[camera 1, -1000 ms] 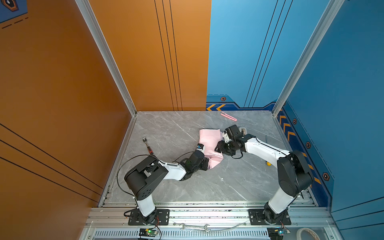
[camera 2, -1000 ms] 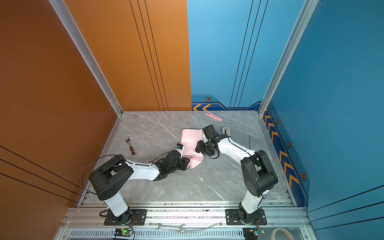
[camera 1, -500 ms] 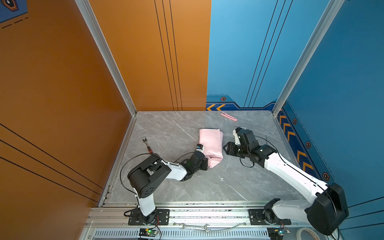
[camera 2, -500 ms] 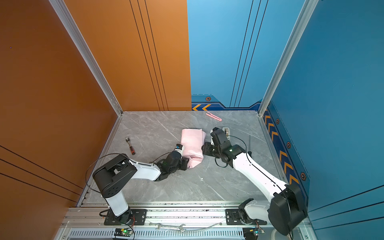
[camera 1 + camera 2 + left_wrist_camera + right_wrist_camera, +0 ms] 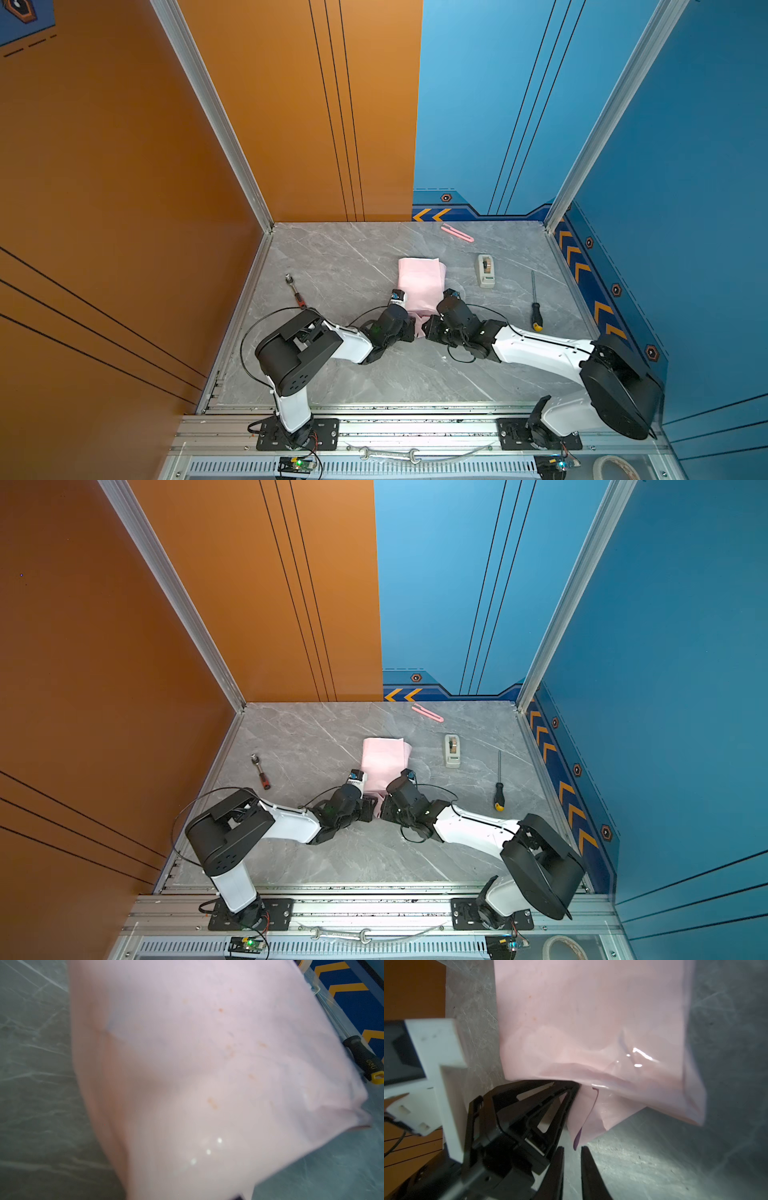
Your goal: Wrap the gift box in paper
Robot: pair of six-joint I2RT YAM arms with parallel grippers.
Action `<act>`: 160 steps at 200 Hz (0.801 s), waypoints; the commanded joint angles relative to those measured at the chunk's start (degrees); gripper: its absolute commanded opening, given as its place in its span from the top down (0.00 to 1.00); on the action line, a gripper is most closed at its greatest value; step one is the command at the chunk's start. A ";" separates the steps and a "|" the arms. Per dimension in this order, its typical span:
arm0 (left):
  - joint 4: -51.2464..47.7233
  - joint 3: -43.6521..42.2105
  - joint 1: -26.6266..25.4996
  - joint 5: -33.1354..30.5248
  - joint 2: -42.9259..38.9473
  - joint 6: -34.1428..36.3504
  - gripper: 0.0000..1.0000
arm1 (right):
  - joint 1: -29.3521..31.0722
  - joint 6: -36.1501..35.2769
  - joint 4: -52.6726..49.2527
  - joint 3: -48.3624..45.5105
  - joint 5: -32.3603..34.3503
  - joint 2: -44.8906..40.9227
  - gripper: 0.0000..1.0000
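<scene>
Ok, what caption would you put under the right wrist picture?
The right tool straddles a loose corner of the pink paper; the left tool touches its folded edge.

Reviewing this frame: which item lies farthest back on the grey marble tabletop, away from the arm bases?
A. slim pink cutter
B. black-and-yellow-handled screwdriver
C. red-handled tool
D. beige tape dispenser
A: in both top views the slim pink cutter lies farthest back on the grey marble tabletop, behind the beige tape dispenser, the black-and-yellow-handled screwdriver and the red-handled tool.
</scene>
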 commanded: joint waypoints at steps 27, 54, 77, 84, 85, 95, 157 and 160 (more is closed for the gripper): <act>0.76 -0.72 0.46 0.77 0.38 -0.17 0.68 | 0.41 2.27 7.23 -0.33 3.02 4.46 0.82; 0.85 -0.37 0.62 1.41 0.41 -0.12 0.67 | 0.35 2.51 9.04 -0.51 2.19 7.47 0.82; 1.02 -0.32 0.82 1.82 0.29 -0.04 0.67 | 0.31 2.88 10.50 -0.41 1.44 9.66 0.84; 1.11 -0.33 0.83 2.07 0.24 0.04 0.66 | 0.31 2.88 10.33 -0.41 1.71 10.02 0.85; 1.11 -0.34 0.84 2.09 0.18 0.05 0.66 | 0.27 2.88 10.29 -0.41 1.77 10.01 0.85; 1.12 -0.37 1.01 2.41 -0.01 0.01 0.66 | 0.11 2.80 9.90 -0.40 2.08 10.24 0.86; 1.20 -3.50 1.97 4.62 -6.56 -0.25 0.60 | -1.48 3.33 5.92 -0.18 1.67 12.28 0.91; 1.20 -3.85 2.14 4.77 -6.97 -0.33 0.59 | -1.56 3.29 5.93 -0.16 1.73 12.22 0.91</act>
